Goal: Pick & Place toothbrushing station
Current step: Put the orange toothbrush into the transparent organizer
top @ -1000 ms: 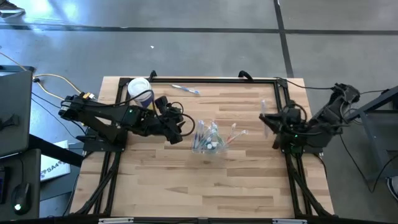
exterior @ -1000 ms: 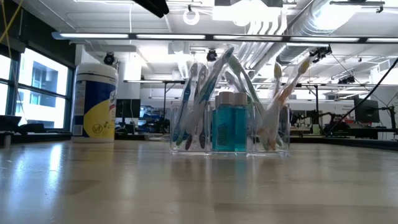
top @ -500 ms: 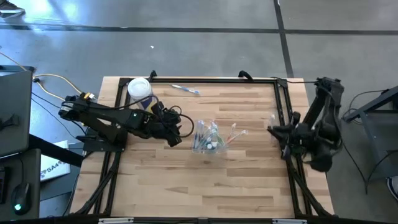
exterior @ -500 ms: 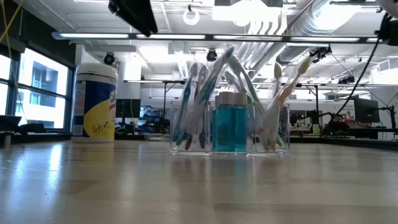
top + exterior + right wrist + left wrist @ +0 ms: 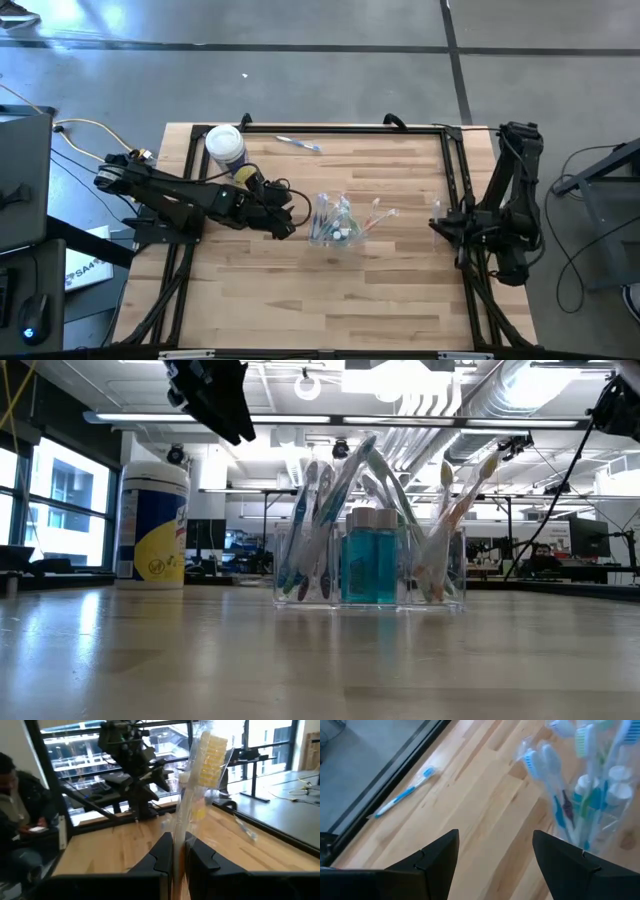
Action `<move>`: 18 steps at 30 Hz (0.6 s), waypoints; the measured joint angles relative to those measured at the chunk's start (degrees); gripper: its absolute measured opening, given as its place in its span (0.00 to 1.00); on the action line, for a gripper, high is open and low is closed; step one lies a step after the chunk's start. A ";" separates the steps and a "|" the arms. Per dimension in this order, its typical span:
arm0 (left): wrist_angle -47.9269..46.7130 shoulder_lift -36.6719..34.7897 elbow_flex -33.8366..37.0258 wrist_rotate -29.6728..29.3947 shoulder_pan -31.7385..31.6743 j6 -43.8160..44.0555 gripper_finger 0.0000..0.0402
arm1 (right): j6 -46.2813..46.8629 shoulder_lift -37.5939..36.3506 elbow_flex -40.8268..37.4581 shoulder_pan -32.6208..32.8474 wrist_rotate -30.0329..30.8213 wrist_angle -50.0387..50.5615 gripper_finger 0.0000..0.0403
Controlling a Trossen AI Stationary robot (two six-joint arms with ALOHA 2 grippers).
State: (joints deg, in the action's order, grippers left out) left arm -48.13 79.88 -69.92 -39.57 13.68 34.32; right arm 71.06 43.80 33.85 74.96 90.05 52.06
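The toothbrushing station [image 5: 336,222] is a clear holder with several pastel toothbrushes, white-capped tubes and a blue bottle [image 5: 372,568], standing on its base at mid-table. It also shows in the left wrist view [image 5: 590,780]. My left gripper [image 5: 288,218] is open and empty, raised just left of the station; in its wrist view [image 5: 495,850] the fingers stand apart over bare wood. My right gripper [image 5: 440,222], at the table's right edge, is shut on a pale toothbrush with yellow bristles [image 5: 212,745]. My right gripper pinches the toothbrush's handle [image 5: 179,832] between its two fingers. The fingers point about level toward the table's left. The handle rises past the fingertips, tilted, with the yellow-bristled head [image 5: 212,745] uppermost. The toothbrush is clear of the table.
A white-lidded canister with a yellow label [image 5: 225,145] stands at the far left, also seen in the low view [image 5: 153,525]. A blue toothbrush [image 5: 298,144] lies flat near the far edge, seen too in the left wrist view [image 5: 402,795]. A person sits beyond the table [image 5: 17,805].
My right gripper has drawn back with the toothbrush toward the table's right and near edges, and its arm has folded upright. My left gripper has come down and gone slightly toward the table's near edge, staying open. The station has kept still.
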 joint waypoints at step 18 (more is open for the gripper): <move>4.58 0.00 0.67 -0.04 2.23 -3.77 0.62 | -72.79 2.35 -3.28 -15.75 -27.26 -65.92 0.05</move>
State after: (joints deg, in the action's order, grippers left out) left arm -43.56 79.88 -69.25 -39.62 15.91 30.55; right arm -1.73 46.15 30.57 59.21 62.79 -13.87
